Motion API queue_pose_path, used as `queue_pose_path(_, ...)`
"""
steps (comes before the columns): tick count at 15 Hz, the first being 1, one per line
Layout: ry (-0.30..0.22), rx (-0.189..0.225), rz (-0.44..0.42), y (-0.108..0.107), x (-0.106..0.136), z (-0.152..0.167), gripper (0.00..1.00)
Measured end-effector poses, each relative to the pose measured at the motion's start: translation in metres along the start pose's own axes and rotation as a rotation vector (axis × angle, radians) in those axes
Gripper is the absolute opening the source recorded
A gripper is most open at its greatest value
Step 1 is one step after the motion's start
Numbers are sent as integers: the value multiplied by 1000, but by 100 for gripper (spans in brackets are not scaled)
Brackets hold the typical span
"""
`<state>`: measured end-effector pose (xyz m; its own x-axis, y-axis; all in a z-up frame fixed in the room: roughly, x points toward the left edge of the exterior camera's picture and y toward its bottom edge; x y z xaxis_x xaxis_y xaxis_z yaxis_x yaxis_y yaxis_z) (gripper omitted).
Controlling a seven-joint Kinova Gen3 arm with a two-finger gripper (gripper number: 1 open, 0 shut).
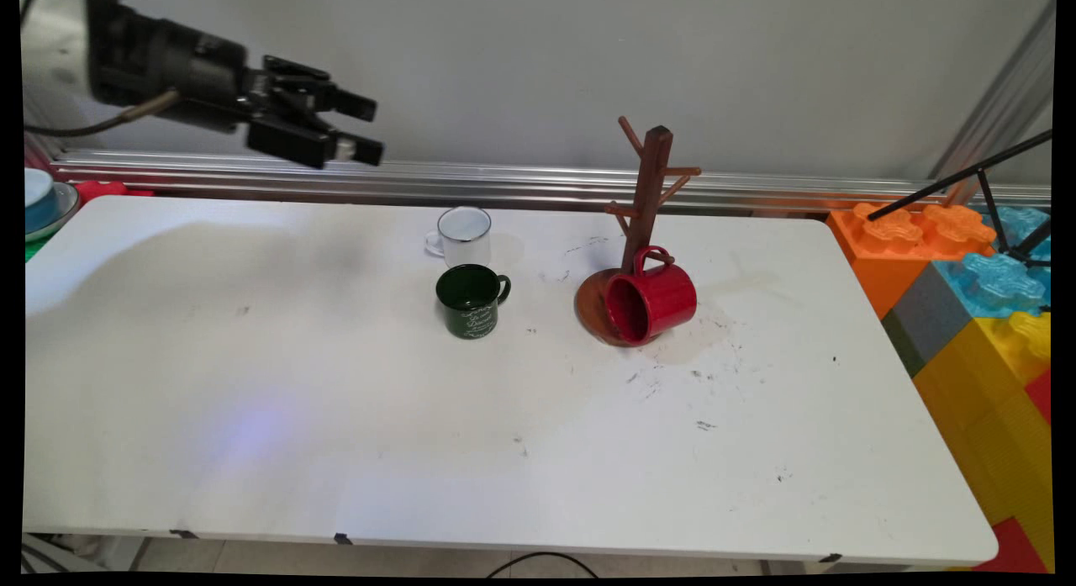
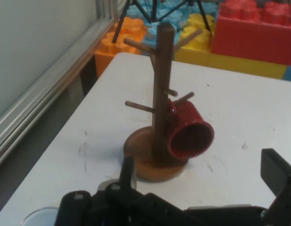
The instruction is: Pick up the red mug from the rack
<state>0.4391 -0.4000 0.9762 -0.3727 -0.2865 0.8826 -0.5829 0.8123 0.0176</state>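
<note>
My gripper (image 1: 367, 130) hangs high over the table's back left, open and holding nothing, well apart from every object. A brown wooden mug tree (image 1: 646, 201) stands right of centre. A red mug (image 1: 651, 303) hangs tilted by its handle on a low peg, mouth facing the near left, its body over the round base. A dark green mug (image 1: 471, 300) stands upright at centre, with a white enamel mug (image 1: 464, 235) just behind it. In the hand view my gripper (image 2: 202, 174) points at the mug tree (image 2: 162, 94) and the red mug (image 2: 189, 129); the white mug's rim (image 2: 39, 217) shows at the bottom left.
Large orange, blue, yellow and red toy blocks (image 1: 967, 292) stand off the table's right end, with a black tripod (image 1: 992, 182) above them. A blue bowl on a plate (image 1: 42, 201) sits at the far left. An aluminium rail (image 1: 504, 182) runs along the back.
</note>
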Motion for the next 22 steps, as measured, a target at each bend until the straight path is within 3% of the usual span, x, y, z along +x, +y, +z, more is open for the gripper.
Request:
queue_pose_path(11, -19, 75, -106, 45, 18, 142, 100)
queue_pose_path(22, -88, 115, -226, 92, -12, 235, 100)
